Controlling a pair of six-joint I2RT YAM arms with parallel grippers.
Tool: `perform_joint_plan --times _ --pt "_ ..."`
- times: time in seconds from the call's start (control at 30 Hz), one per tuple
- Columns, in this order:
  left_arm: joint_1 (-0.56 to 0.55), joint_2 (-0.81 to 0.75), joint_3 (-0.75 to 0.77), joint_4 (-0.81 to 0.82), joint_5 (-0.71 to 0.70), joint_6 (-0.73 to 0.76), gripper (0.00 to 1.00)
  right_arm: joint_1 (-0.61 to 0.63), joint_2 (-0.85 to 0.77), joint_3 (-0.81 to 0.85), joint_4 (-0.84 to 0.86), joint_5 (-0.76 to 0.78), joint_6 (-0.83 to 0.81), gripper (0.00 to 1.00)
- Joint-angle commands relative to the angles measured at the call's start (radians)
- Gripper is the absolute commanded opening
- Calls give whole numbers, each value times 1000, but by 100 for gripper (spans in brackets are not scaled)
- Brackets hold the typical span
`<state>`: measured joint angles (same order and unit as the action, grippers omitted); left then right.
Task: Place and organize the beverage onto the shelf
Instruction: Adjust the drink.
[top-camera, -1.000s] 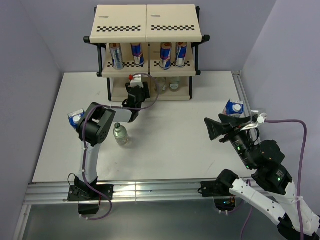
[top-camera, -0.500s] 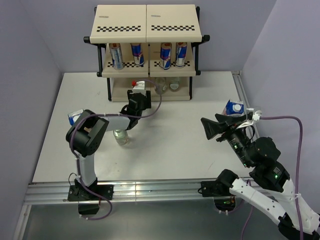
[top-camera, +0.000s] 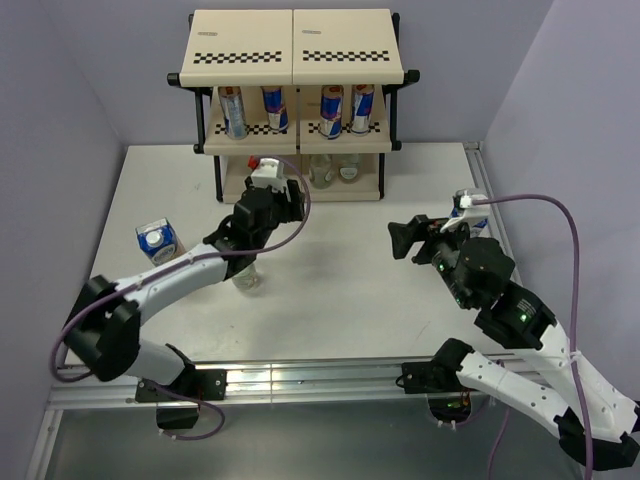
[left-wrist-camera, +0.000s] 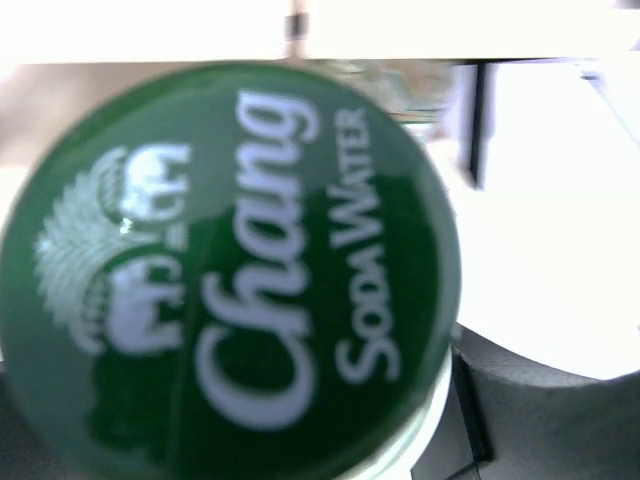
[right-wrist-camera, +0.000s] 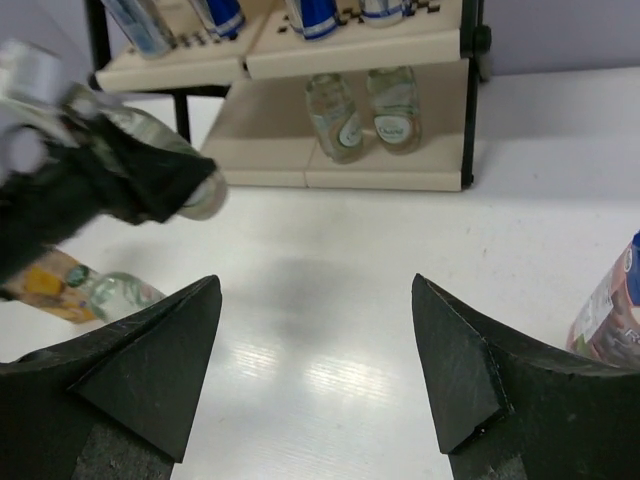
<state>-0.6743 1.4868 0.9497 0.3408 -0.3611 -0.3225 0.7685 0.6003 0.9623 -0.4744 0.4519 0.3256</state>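
Observation:
The shelf (top-camera: 295, 40) stands at the back, with several slim cans (top-camera: 275, 108) on its middle tier and two clear bottles (top-camera: 334, 172) on the bottom tier's right half. My left gripper (top-camera: 272, 202) hovers in front of the bottom tier's left half, shut on a green-capped bottle (left-wrist-camera: 220, 270); its cap fills the left wrist view. The same bottle (right-wrist-camera: 195, 188) lies tilted in the black fingers in the right wrist view. Another bottle (top-camera: 245, 272) stands on the table. My right gripper (top-camera: 404, 240) hangs open and empty over mid-table, right of centre.
A carton (top-camera: 157, 240) with a blue-and-white top stands near the table's left edge. A second carton (right-wrist-camera: 605, 310) sits just right of my right gripper, mostly hidden behind it from above. The table's metal rail (top-camera: 300, 375) runs along the near edge.
The left arm has stretched out and carried the bottle up. The right gripper has moved left and back, opening a little wider.

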Motion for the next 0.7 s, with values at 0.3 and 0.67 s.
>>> perform_joint_plan --times 0.3,0.67 --pt "-108 -355 74 -379 521 39 0 -23 153 82 131 -418 -115 83" --pt "-180 -484 -49 -226 1131 194 0 -15 340 199 270 -932 -77 80"
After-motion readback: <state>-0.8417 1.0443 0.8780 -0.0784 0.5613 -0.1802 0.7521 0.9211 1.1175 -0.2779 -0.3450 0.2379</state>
